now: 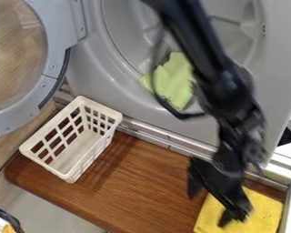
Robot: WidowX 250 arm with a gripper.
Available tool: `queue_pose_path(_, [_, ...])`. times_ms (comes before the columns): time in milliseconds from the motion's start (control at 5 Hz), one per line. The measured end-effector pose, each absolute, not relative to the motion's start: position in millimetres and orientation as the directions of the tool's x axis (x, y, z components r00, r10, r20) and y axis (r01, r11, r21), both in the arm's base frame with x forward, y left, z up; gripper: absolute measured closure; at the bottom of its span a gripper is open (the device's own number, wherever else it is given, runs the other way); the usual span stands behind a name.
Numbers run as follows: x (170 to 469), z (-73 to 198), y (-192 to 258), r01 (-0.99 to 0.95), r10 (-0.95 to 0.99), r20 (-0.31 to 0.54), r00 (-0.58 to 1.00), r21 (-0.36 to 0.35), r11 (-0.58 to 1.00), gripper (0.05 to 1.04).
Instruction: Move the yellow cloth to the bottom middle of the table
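One flat yellow cloth (263,211), soft and matte, lies at your wood-grained tabletop's (142,182) bottom right, away from the rectangular, lattice-sided white basket (76,136). Your arm (203,54) slants down from the top edge, its gripper (209,207) hanging over the cloth's left part, fingers spread apart.

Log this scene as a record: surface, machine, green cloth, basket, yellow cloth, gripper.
surface: brown wooden table
machine: gray front-loader, round door open at the left
green cloth: light green, draped over the lower rim of the drum opening
basket: white plastic lattice, on the table's left part
yellow cloth: at the table's bottom right
gripper: black, open, at the yellow cloth's left side
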State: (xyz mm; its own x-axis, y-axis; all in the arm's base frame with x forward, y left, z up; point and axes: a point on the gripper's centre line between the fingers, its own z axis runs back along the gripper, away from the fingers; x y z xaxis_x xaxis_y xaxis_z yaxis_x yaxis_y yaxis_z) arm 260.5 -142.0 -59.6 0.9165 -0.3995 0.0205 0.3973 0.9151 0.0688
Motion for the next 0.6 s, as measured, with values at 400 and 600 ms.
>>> queue_pose_path(400, [265, -63, -176, 0.411, -0.415, 0.060, 0.908, 0.078, 0.908, 0.084])
queue_pose_path(600, [263, -66, -175, 0.404, -0.408, 0.049, 0.912, 0.082, 0.911, 0.084])
